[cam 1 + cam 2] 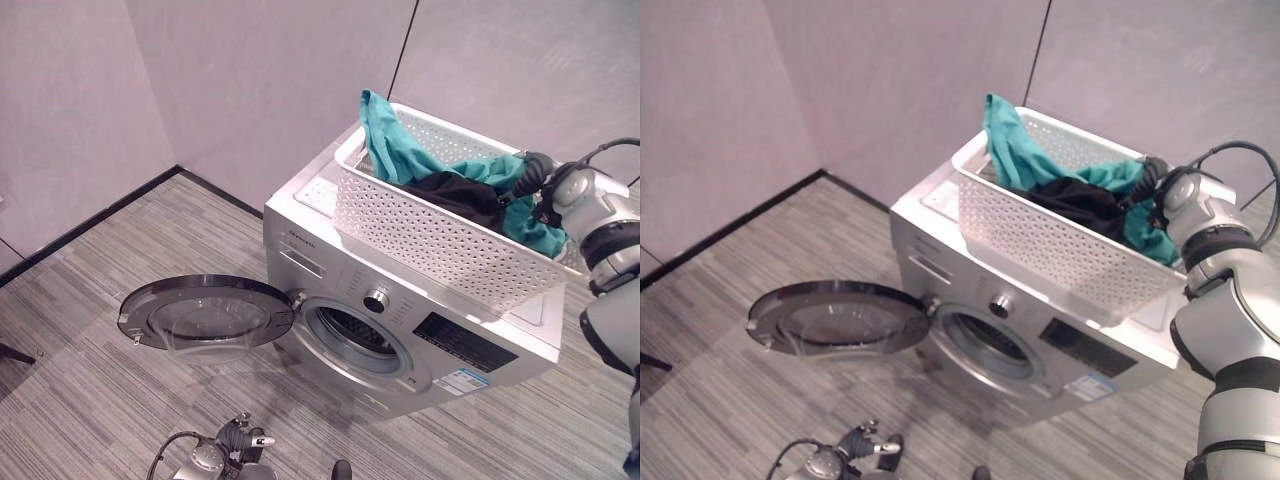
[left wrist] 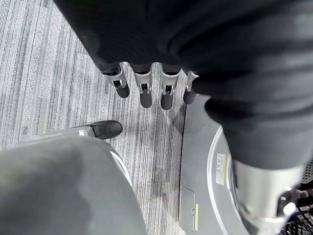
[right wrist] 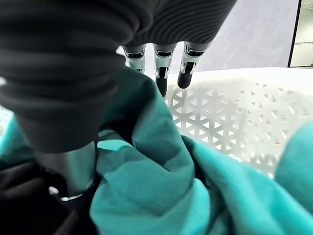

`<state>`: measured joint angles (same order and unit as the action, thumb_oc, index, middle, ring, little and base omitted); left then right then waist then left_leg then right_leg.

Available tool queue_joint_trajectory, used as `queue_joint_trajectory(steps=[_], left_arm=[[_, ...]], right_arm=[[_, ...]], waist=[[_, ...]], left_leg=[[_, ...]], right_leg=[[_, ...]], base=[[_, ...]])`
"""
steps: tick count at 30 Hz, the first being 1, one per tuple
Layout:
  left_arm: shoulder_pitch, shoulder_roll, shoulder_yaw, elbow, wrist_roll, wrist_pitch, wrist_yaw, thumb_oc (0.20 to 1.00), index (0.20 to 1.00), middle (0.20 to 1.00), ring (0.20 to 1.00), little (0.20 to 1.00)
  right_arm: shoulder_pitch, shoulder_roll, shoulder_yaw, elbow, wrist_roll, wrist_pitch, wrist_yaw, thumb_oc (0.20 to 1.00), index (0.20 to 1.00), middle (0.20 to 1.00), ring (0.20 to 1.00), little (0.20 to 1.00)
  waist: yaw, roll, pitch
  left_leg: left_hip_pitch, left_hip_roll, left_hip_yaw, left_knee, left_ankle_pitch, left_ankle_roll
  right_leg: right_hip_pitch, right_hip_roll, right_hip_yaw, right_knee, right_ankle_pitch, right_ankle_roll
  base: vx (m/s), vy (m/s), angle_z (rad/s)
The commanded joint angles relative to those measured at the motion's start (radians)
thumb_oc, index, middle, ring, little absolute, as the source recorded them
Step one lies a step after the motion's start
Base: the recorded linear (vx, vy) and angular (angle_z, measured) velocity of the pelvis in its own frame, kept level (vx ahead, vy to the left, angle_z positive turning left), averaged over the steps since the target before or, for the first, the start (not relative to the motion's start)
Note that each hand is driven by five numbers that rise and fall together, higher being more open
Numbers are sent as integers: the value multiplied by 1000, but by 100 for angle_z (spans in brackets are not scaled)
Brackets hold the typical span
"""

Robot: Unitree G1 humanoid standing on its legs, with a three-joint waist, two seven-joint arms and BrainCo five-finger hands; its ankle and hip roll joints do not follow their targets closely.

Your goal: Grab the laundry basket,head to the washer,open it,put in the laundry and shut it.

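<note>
A silver front-loading washer (image 1: 330, 262) stands in the middle of the floor. Its round door (image 1: 205, 312) is swung wide to the left, and the drum opening (image 1: 355, 335) shows dark. On top sits a white perforated laundry basket (image 1: 430, 240) holding a teal cloth (image 1: 390, 145) and a black cloth (image 1: 455, 195). My right hand (image 1: 530, 175) reaches into the basket's right end. Its fingers (image 3: 161, 78) lie straight over the teal cloth (image 3: 161, 186), and the thumb dips between the folds. My left hand (image 1: 235, 445) hangs low in front of the washer, fingers (image 2: 145, 93) straight over the carpet.
Grey walls (image 1: 260, 80) meet in a corner behind the washer, with a dark skirting (image 1: 90, 222) along the floor. The open door juts out low over the striped carpet (image 1: 80, 380) to the washer's left.
</note>
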<state>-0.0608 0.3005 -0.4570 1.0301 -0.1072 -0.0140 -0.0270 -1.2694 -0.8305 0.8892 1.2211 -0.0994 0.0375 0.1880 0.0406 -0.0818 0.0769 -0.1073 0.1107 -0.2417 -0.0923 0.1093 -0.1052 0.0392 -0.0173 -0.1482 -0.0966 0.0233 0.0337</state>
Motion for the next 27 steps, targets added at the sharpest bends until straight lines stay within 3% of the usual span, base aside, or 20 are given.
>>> queue_joint_trajectory(steps=[1, 11, 15, 19, 27], left_arm=[[-50, 11, -72, 13, 25, -20, -24, 1000, 1000, 1000, 1000, 1000], [-64, 5, -67, 33, 15, -24, -10, 1000, 1000, 1000, 1000, 1000], [-64, 2, -67, 52, 9, -32, -6, 1000, 1000, 1000, 1000, 1000], [-61, 2, -73, 54, 7, -35, -16, 1000, 1000, 1000, 1000, 1000], [-65, 6, -74, 37, 0, -32, -23, 1000, 1000, 1000, 1000, 1000]], right_arm=[[-133, -114, 81, 39, -45, 0, 20, 1000, 1000, 1000, 1000, 1000], [-176, -43, 27, -58, 65, -24, -34, 1000, 1000, 1000, 1000, 1000], [-253, -32, 24, -174, 228, -43, -41, 1000, 1000, 1000, 1000, 1000], [-280, -42, 54, -220, 278, -50, -29, 1000, 1000, 1000, 1000, 1000], [-231, -15, 121, -274, 227, -33, 16, 1000, 1000, 1000, 1000, 1000]], waist=[[31, -34, 32], [31, -34, 33], [27, -58, 14], [28, -77, 1], [39, -117, -6]], left_leg=[[149, 17, 57, 5, -185, 48], [147, 19, 68, 6, -186, 50], [157, 26, 78, 5, -193, 49], [160, 29, 82, 5, -195, 47], [171, 33, 81, 7, -199, 45]], right_leg=[[-27, -79, 16, 9, -32, 41], [-32, -76, 27, 9, -33, 40], [-30, -74, 35, 9, -32, 41], [-27, -72, 33, 9, -33, 42], [-13, -66, 31, 9, -34, 41]], base=[[0, 0, 0], [2, 3, -1], [0, 0, 0], [0, 0, 0], [0, 0, 0]])
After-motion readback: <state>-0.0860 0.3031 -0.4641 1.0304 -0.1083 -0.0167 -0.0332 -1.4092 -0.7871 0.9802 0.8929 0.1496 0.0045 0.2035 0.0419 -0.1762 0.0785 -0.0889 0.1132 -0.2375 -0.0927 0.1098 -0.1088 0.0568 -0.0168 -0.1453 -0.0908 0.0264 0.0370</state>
